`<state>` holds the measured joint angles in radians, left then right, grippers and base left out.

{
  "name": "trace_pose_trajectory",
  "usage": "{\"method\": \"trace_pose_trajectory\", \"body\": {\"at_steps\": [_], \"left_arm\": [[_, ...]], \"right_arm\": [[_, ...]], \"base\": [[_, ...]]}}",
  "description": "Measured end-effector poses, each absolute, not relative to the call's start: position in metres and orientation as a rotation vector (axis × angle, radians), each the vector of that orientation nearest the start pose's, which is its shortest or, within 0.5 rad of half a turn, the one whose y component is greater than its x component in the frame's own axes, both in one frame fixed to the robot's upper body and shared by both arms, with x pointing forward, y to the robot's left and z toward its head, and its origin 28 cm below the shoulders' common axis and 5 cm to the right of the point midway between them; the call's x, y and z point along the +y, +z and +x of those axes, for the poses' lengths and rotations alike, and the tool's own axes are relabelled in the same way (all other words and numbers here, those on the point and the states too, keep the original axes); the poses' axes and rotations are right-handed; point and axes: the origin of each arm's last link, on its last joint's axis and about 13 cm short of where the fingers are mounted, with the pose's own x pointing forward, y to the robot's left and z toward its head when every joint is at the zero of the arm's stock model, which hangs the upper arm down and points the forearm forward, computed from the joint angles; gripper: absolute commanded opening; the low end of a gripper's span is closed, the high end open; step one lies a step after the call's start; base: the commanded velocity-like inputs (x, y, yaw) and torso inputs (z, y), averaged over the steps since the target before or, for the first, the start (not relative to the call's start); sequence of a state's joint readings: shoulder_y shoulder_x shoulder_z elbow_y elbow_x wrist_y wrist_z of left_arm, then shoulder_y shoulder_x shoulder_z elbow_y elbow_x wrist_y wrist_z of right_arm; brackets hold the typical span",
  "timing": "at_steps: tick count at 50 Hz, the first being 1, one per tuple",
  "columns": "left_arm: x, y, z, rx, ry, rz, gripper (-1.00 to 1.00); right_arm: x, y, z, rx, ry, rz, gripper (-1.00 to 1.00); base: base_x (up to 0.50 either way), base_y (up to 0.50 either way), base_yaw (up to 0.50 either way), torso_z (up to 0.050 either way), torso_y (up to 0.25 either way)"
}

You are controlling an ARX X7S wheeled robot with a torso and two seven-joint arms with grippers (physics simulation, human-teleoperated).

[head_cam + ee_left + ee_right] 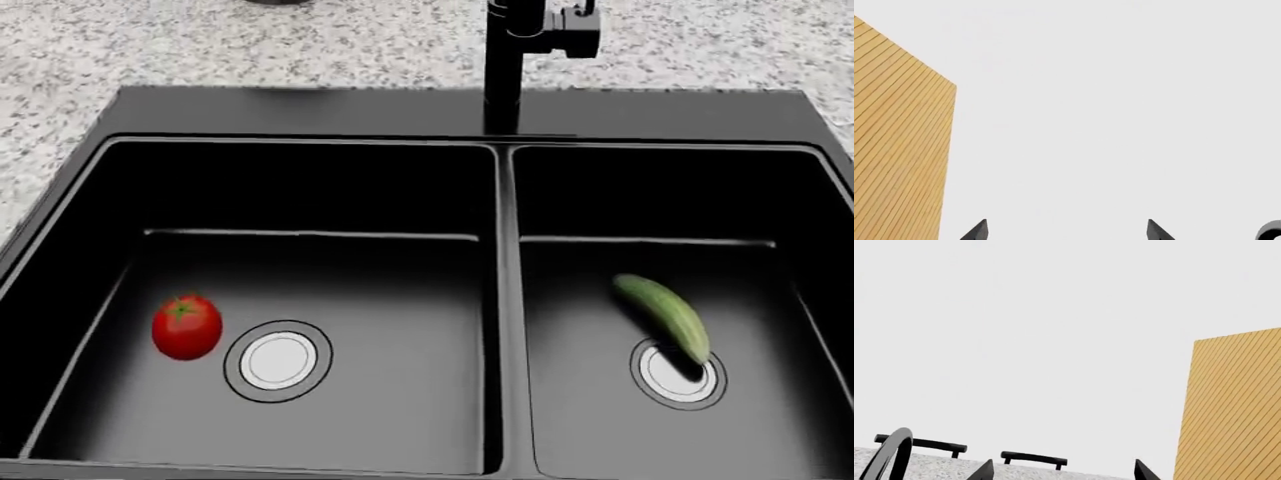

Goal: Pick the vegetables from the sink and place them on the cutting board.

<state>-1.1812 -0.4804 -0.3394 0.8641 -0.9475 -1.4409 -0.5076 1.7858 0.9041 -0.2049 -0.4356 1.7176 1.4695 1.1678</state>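
Tomato (186,326) sits in the sink's (503,300) left basin, cucumber (662,315) in the right; both grippers (1066,231) (1062,471) spread open, empty.

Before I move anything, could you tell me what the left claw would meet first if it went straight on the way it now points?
Probably nothing near: ahead of the left claw is only blank pale background, with a striped wooden panel off to one side. Depth is unclear.

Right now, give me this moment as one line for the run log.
tomato: left basin, beside drain | cucumber: right basin, tip over drain | left gripper: open, empty | right gripper: open, empty | cutting board: not in view
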Motion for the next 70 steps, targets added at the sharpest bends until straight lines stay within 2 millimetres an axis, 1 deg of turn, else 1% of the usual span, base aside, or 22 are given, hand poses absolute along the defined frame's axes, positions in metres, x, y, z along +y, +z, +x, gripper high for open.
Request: {"method": "trace_pose_trajectory", "body": {"at_steps": [10, 19, 26, 45, 70], "left_arm": [[0.283, 0.357, 0.191, -0.629, 0.099, 0.125, 1.00], [0.289, 0.359, 0.190, -0.616, 0.093, 0.146, 1.00], [0.295, 0.358, 0.189, -0.591, 0.101, 0.130, 1.00], [0.307, 0.356, 0.183, -0.557, 0.123, 0.089, 1.00], [0.309, 0.353, 0.181, -0.531, 0.122, 0.081, 1.00]], "right_arm": [[-0.195, 0.433, 0.155, -0.424, -0.284, -0.372, 1.00], [-0.203, 0.436, 0.153, -0.399, -0.272, -0.382, 1.00], [-0.205, 0.436, 0.154, -0.373, -0.266, -0.375, 1.00], [-0.209, 0.432, 0.150, -0.345, -0.278, -0.350, 1.00], [-0.211, 0.433, 0.149, -0.338, -0.283, -0.339, 1.00]], "base": [[0.50, 0.00, 0.00, 0.000, 0.001], [0.49, 0.00, 0.00, 0.000, 0.001], [0.00, 0.00, 0.00, 0.000, 0.001], [0.00, 0.00, 0.00, 0.000, -0.245], [0.00, 0.00, 0.00, 0.000, -0.250]]}}
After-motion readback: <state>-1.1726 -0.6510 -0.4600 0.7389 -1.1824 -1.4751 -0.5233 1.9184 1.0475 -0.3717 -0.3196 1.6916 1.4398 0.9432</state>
